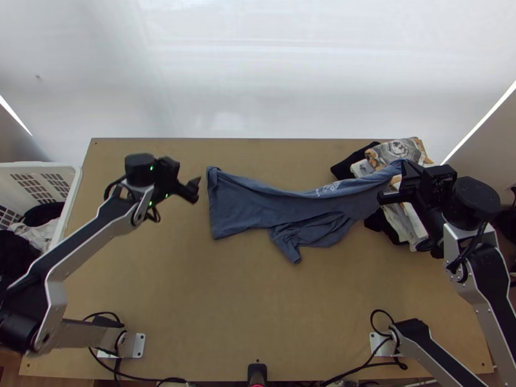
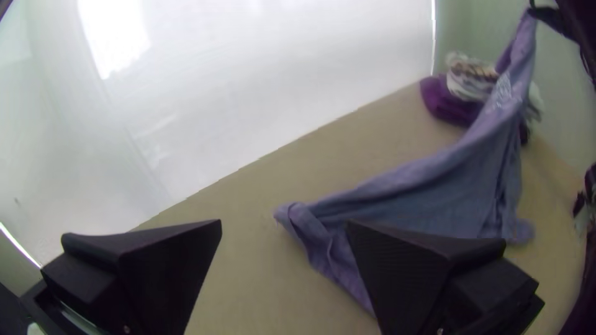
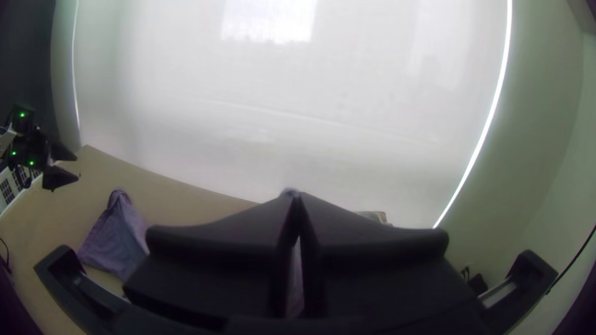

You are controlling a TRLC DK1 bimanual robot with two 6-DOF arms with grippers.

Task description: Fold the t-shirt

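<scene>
- Table point(image 1: 258, 309): the blue t-shirt point(image 1: 258, 205) runs across its far half, from near my left gripper point(image 1: 196, 189) over to my right gripper point(image 1: 402, 165).
- Left gripper: 2 fingers spread wide, nothing between them. It hangs above the table just beside the shirt's left end, apart from the cloth.
- Right gripper: 2 fingers pressed together at the tips, pinching 1 end of the shirt, raised off the table. It is close by the pile of folded clothes point(image 1: 395, 151) at the far right.
- Cloth: neither flat nor neatly folded. The left end is fairly broad and lies on the table, with a small turned-over bit at its far corner. From there it draws up in long creases and narrows to my pinch. Left wrist view shows that slope well, cloth climbing past the pile.
- Pale print point(image 1: 329, 188) faces up on the raised stretch. Below it the material is bunched, with a narrow flap point(image 1: 294, 250) sticking out toward the near side.
- Pile: black, white and patterned pieces, partly under the raised end as seen from above.
- Far left: 1 white basket point(image 1: 72, 184) beside the table, dark and white cloth point(image 1: 40, 233) inside.
</scene>
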